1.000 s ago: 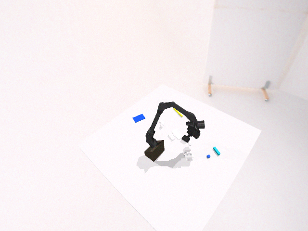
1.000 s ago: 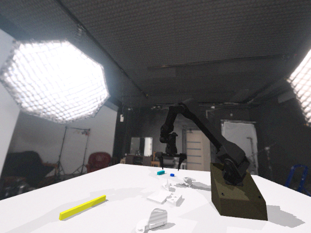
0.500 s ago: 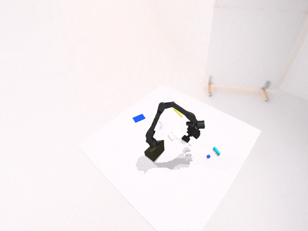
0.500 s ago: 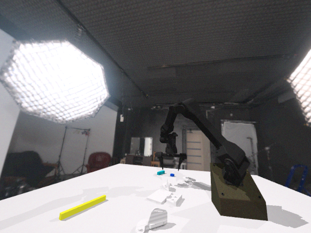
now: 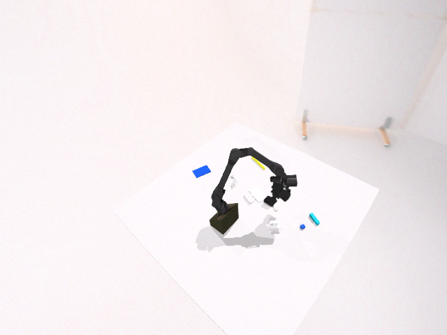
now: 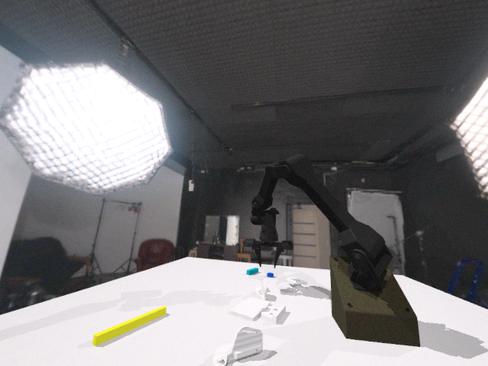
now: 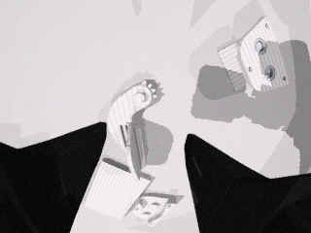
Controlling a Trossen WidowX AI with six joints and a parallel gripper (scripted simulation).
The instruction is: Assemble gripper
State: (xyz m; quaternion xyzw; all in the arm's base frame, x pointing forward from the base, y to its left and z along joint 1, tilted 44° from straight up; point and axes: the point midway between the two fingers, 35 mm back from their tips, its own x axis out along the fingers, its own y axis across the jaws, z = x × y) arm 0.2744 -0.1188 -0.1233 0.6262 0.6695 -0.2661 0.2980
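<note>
My gripper (image 5: 277, 199) (image 6: 268, 266) (image 7: 146, 135) is partly open and empty, above the table. Below it, a white jaw (image 5: 275, 208) (image 6: 261, 292) (image 7: 118, 114) shows gear teeth at one end. Another white jaw (image 5: 233, 181) (image 6: 248, 345) lies apart, nearer the arm's base. A flat striped white piece (image 5: 257, 195) (image 6: 249, 308) (image 7: 117, 188) lies against a white block with round openings (image 5: 248, 197) (image 6: 274, 312). Another white part (image 5: 274, 226) (image 6: 295, 281) (image 7: 253, 58) has two round features. I cannot tell which of these is the gripper base or the housing plate.
A yellow bar (image 5: 258, 163) (image 6: 130, 325) and a flat blue rectangle (image 5: 201, 171) lie on the table. A cyan block (image 5: 314, 218) (image 6: 252, 271) lies near a small blue cube (image 5: 302, 226) (image 6: 270, 274). The arm stands on a dark wedge (image 5: 229, 219) (image 6: 378, 325).
</note>
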